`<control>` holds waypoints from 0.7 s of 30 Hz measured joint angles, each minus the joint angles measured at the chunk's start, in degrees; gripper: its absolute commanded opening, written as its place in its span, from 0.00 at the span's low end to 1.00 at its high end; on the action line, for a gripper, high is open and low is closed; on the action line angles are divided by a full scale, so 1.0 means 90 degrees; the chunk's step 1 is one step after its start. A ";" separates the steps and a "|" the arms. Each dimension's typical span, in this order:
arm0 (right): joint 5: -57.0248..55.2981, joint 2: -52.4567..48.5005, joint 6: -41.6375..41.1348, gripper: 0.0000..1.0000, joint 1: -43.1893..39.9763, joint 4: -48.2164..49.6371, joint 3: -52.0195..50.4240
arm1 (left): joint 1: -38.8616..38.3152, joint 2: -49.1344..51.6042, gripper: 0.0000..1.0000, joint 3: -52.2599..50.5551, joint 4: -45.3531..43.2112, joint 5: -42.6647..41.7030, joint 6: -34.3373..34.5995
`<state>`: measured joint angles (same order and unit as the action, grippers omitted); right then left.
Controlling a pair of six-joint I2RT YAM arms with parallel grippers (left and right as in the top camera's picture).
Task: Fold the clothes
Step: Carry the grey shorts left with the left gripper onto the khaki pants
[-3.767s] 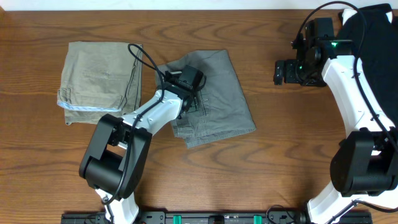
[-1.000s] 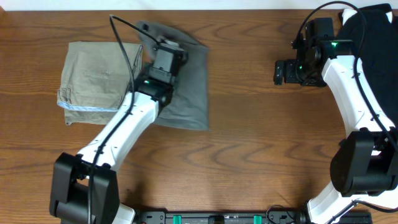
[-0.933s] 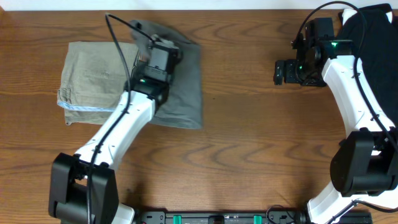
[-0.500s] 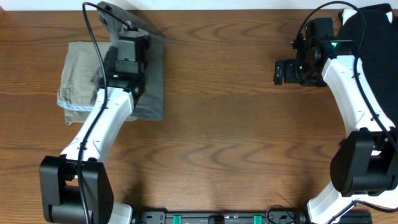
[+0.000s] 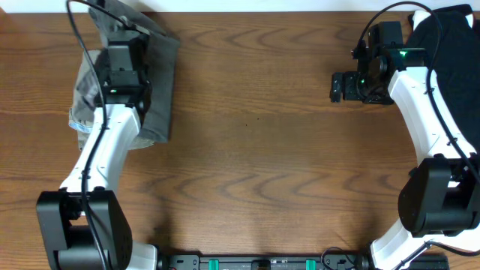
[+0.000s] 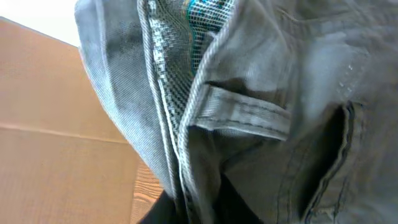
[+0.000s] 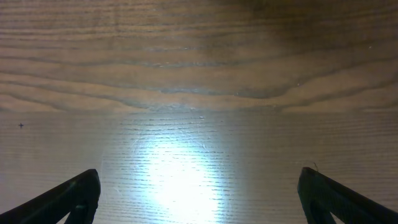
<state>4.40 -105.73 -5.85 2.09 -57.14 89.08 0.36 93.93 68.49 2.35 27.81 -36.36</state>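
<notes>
The left pincer (image 5: 124, 46) is sunk in the grey shorts (image 5: 159, 82). Cloth fills its wrist view and hides the fingers, but the jaws are nearly shut and grip the shorts. Close before it lie a belt loop (image 6: 242, 115), a dark pocket slit (image 6: 336, 155) and a checked lining (image 6: 165, 68) along the waistband. Above that sits a turquoise patch (image 6: 200, 9), perhaps a label, with no writing that can be read. The grey cloth spreads from the pincer back along the arm, partly over the olive shorts (image 5: 81, 94), which lie under and beside it. Their pale-blue band (image 5: 79, 127) is on the edge nearer the arm's base.

Well apart, the right pincer (image 7: 199, 193) stands wide open and holds nothing. Bare wood of the table (image 7: 199, 62) lies under it, and a black garment (image 5: 450, 37) is behind its wrist.
</notes>
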 measured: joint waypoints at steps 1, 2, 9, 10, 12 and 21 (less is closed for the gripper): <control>0.0000 0.0000 0.0000 0.99 0.0000 0.0000 0.0000 | 0.0066 -0.0002 0.28 0.0000 -0.0087 0.0002 -0.0012; 0.0000 0.0000 0.0000 0.99 0.0000 0.0000 0.0000 | 0.0141 -0.0010 0.29 0.0000 -0.0131 0.0000 -0.0024; 0.0000 0.0000 0.0000 0.99 0.0000 0.0002 0.0000 | 0.0512 -0.0022 0.29 0.0002 -0.0124 -0.0056 -0.0107; 0.0000 0.0000 0.0000 0.99 0.0000 0.0000 0.0000 | 0.0559 -0.0019 0.29 0.0002 -0.0180 -0.0068 -0.0112; 0.0002 0.0000 0.0000 0.99 0.0000 0.0000 0.0000 | 0.0665 0.0007 0.29 0.0005 -0.0306 -0.0097 -0.0112; 0.0000 0.0000 0.0000 0.99 0.0000 0.0000 0.0000 | 0.1180 0.0304 0.36 0.0024 -0.0223 -0.0180 0.1375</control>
<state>4.40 -105.73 -5.85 2.09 -57.14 89.08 10.98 96.66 68.71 0.34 26.20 -23.99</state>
